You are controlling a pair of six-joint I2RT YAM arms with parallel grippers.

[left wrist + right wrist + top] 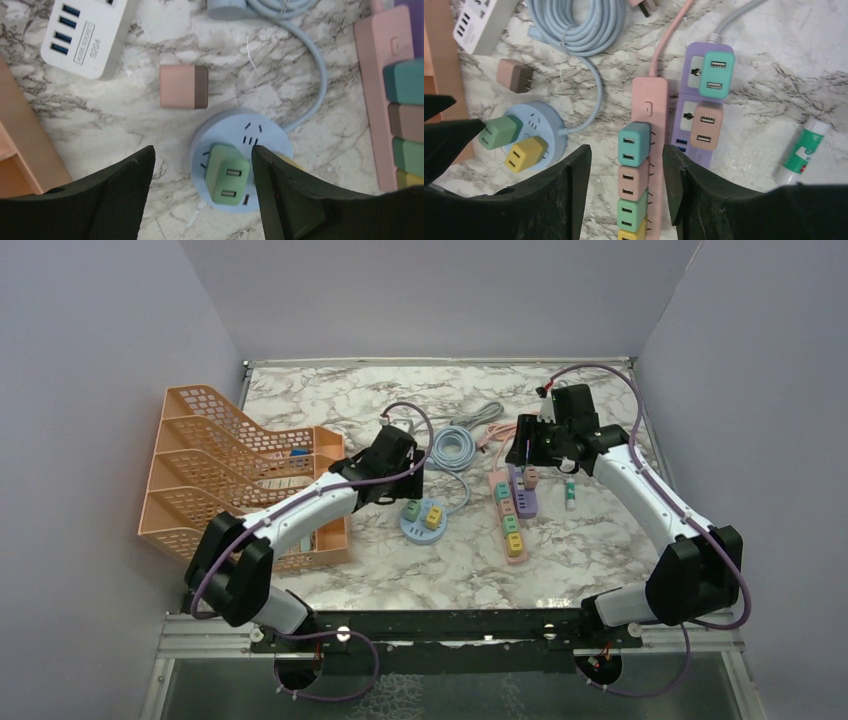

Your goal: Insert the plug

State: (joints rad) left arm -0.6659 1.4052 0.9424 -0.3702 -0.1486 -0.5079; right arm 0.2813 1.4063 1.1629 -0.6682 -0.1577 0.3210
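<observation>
L pincer apart, above and behind green plug seated in hub; R pincer apart over strip. Loose pink plug lies mid-bench beside hub, so I reckon that's next.

The green plug sits in the round blue socket, below and in front of the wide-apart fingers of the left gripper. A pink plug lies just beside it.
</observation>
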